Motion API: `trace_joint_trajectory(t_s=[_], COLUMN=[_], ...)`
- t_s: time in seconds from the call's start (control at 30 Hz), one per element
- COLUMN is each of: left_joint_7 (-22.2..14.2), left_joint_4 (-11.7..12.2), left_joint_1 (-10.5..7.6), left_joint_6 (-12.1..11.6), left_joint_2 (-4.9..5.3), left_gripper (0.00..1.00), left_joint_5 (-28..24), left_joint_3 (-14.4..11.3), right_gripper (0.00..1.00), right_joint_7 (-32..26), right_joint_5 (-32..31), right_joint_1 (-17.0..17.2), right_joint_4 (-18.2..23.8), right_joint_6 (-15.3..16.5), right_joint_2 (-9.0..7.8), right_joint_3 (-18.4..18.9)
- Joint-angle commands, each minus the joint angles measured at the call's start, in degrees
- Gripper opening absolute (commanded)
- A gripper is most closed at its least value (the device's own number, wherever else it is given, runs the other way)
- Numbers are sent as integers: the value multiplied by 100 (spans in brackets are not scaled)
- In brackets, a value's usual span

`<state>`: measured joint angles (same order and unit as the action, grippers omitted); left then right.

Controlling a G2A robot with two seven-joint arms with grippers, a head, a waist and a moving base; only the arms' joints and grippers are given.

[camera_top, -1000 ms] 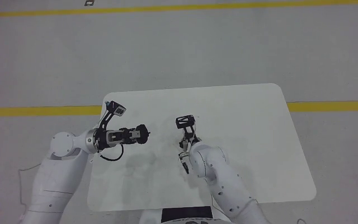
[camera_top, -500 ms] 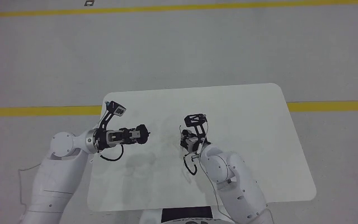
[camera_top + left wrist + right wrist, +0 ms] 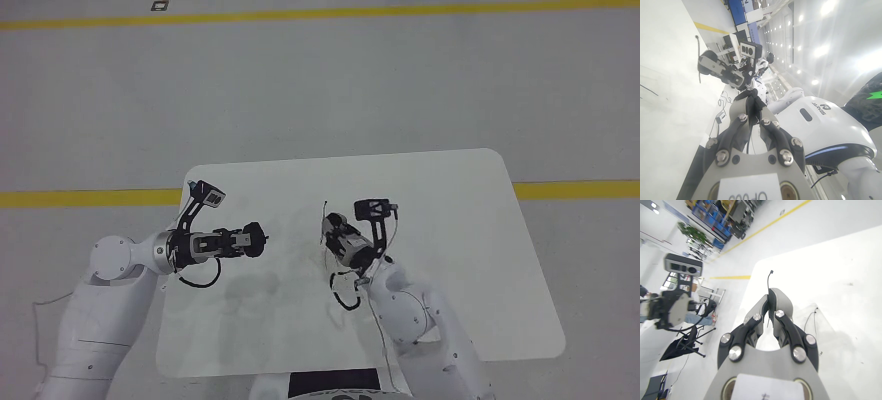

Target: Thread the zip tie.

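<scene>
The zip tie [image 3: 768, 283] is a thin black strap with a small square head. The right gripper [image 3: 769, 298] has its jaws clamped on it partway along: the head end sticks out beyond the jaws and the tail runs back behind them. The left gripper [image 3: 753, 94], jaws together on a black object, faces it, well apart. Beneath both is a white table [image 3: 450, 190] with rounded corners. Yellow lines [image 3: 300, 14] cross the pale floor [image 3: 300, 90].
</scene>
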<state>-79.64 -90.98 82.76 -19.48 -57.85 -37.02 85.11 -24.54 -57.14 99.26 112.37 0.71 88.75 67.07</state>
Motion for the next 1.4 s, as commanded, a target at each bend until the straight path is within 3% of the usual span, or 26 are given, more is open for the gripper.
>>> trace_joint_trajectory(t_s=[0.0, 0.13, 0.43, 0.83, 1.03, 1.37], left_joint_7=[0, 0, 0, 0, 0, 0], left_joint_4=[0, 0, 0, 0, 0, 0], left_joint_1=[0, 0, 0, 0, 0, 0], left_joint_6=[0, 0, 0, 0, 0, 0], left_joint_2=[0, 0, 0, 0, 0, 0], left_gripper=[0, 0, 0, 0, 0, 0], left_joint_5=[0, 0, 0, 0, 0, 0], left_joint_3=[0, 0, 0, 0, 0, 0], right_gripper=[0, 0, 0, 0, 0, 0], right_joint_7=[539, 1224, 2471, 2695, 3736, 5305], right_joint_5=[27, 26, -143, -231, -1108, -2116], right_joint_1=[153, 369, 486, 468, 550, 369], right_joint_4=[84, 172, 175, 198, 63, -584], right_joint_6=[212, 488, 917, 972, 1160, 892], right_joint_2=[-17, -48, -104, -121, -171, -188], right_joint_3=[-36, -127, -328, -349, -603, -1082])
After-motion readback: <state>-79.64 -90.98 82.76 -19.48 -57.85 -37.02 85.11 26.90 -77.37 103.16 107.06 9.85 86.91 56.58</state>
